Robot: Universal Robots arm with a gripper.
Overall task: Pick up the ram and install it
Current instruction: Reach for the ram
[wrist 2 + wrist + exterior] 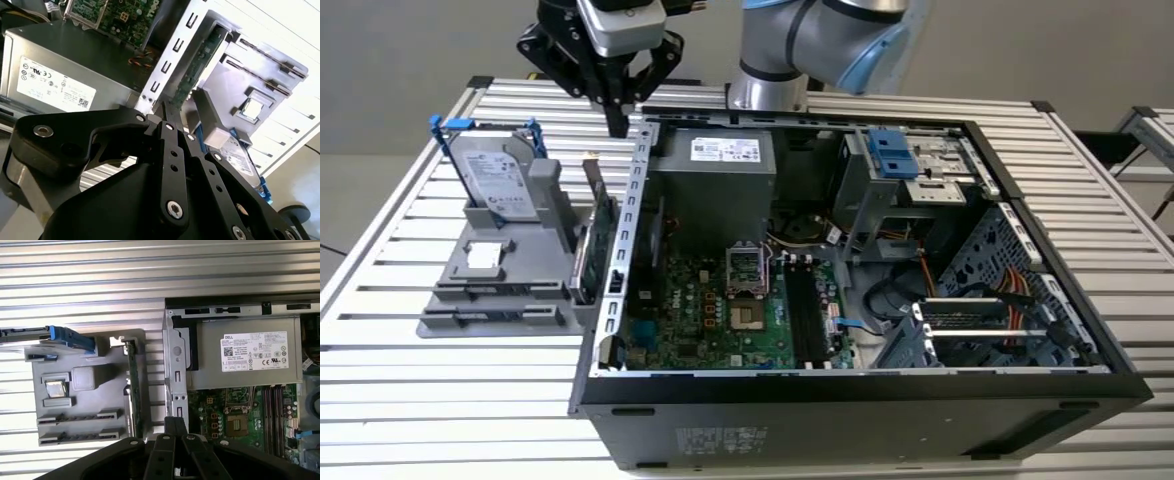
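Observation:
My gripper point(616, 122) hangs high at the back, above the gap between the grey parts stand point(480, 305) and the open computer case point(854, 385). Its two black fingers are pressed together, shut, with nothing visible between them in both wrist views point(167, 107) point(175, 421). The ram is out of view or hidden. The long black memory slots point(807, 320) point(275, 415) lie on the motherboard beside the processor socket point(743, 268).
On the stand a silver hard drive with blue clips point(500, 175) leans upright, and a green expansion card point(594, 255) point(133, 385) stands on edge against the case wall. A grey power supply point(714, 165) point(250, 357) fills the case's back corner. A slatted metal table point(400, 240) lies underneath.

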